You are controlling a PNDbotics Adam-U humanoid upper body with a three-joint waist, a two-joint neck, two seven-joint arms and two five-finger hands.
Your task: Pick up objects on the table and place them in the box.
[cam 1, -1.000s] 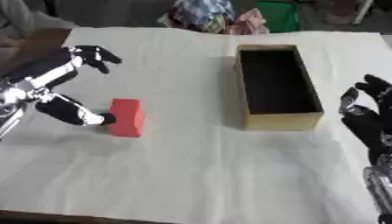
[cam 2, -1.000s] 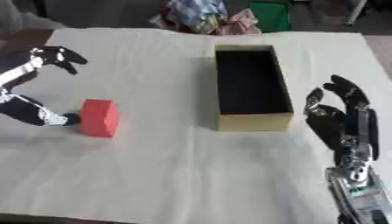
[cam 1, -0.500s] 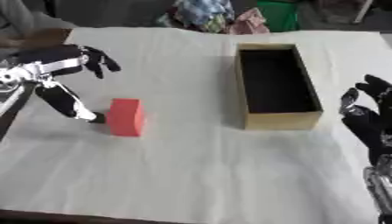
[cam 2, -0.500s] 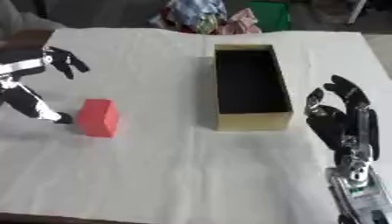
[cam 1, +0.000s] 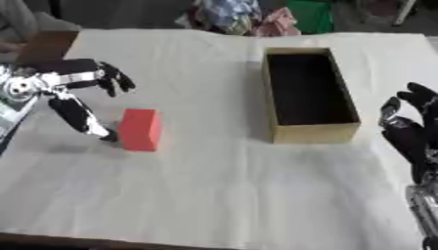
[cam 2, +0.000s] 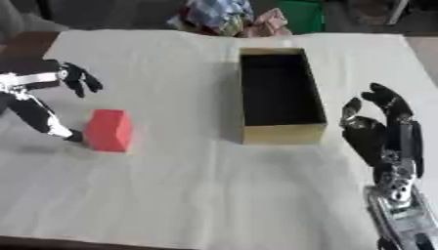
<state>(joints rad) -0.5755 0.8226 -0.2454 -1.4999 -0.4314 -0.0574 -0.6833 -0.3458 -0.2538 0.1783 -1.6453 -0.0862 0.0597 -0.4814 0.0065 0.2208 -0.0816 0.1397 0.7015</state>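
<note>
Surface: white cloth-covered table fills your view, with bundled fabric at its far edge.
Block: 1 red block lies left of centre on the cloth, well apart from the box.
Box: your open cardboard box sits right of centre, its dark inside bare.
Left hand: your left hand is spread, 1 digit reaching down to touch the block's left side, the others held up and away.
Right hand: your right hand idles at the lower right, fingers up and relaxed.
</note>
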